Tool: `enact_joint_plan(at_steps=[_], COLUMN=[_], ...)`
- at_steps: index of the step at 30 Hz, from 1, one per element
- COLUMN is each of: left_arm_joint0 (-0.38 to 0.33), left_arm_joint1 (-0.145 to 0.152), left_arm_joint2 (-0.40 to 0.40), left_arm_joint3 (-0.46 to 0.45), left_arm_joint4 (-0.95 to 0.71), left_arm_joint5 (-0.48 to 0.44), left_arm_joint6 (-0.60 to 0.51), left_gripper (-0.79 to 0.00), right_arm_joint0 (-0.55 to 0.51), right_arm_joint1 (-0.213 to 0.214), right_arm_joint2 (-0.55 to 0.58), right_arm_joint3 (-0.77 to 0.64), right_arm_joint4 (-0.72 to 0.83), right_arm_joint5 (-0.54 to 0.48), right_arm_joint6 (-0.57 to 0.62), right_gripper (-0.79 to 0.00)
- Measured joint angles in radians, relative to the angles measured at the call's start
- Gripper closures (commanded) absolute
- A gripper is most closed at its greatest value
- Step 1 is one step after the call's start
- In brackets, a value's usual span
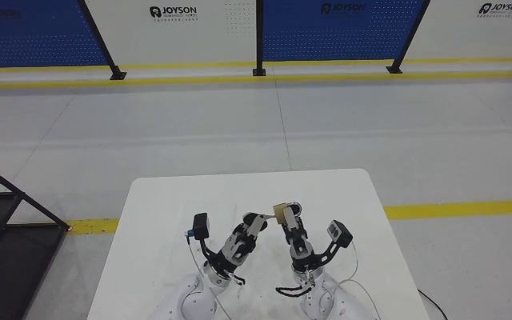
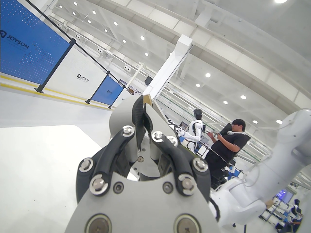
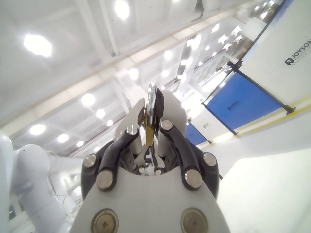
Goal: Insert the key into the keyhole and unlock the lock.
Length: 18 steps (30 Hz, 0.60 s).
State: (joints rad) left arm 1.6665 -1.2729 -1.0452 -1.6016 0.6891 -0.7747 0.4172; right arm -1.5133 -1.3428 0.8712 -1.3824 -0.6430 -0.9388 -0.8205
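Padlock (image 3: 148, 128), brass body, is clamped between the fingers of the right gripper (image 3: 151, 101), and its silver shackle (image 3: 152, 90) sticks out past the fingertips. I log the right pincer as grasping the padlock, with the lock aimed up toward the ceiling.

In the top view the padlock (image 1: 280, 211) sits over the middle of the white table (image 1: 160, 240), at the tip of the right gripper (image 1: 286, 220). The left gripper (image 1: 256, 219) is just beside it with its tip aimed at the lock. As far as I can tell there is a small gap between them.

On my left wrist feed the left gripper (image 2: 143, 105) is clenched, fingers pressed together. A key is pinched in there. A tan sliver (image 2: 146, 98) shows at the fingertips, too small to name.

Both arms angle inward toward each other over the near half of the table. Beyond it is grey floor (image 1: 360, 136) with yellow lines (image 1: 320, 76). Blue and white barrier panels (image 1: 344, 28) run along the back, and a black frame (image 1: 24, 212) stands at the left edge.
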Motion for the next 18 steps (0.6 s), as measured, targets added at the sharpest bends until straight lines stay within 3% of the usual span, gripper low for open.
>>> enact_joint_plan(at_steps=[18], left_arm_joint0=[-0.001], left_arm_joint1=[-0.002], left_arm_joint2=[0.004], left_arm_joint3=[-0.009], left_arm_joint4=[-0.018], left_arm_joint5=[0.013], left_arm_joint6=[-0.013], left_gripper=[0.0], right_arm_joint0=[-0.015], right_arm_joint1=[-0.028], right_arm_joint2=[0.03], right_arm_joint3=[0.011], right_arm_joint4=[-0.015], right_arm_joint5=[-0.011], right_arm_joint6=[-0.015], right_gripper=[0.0])
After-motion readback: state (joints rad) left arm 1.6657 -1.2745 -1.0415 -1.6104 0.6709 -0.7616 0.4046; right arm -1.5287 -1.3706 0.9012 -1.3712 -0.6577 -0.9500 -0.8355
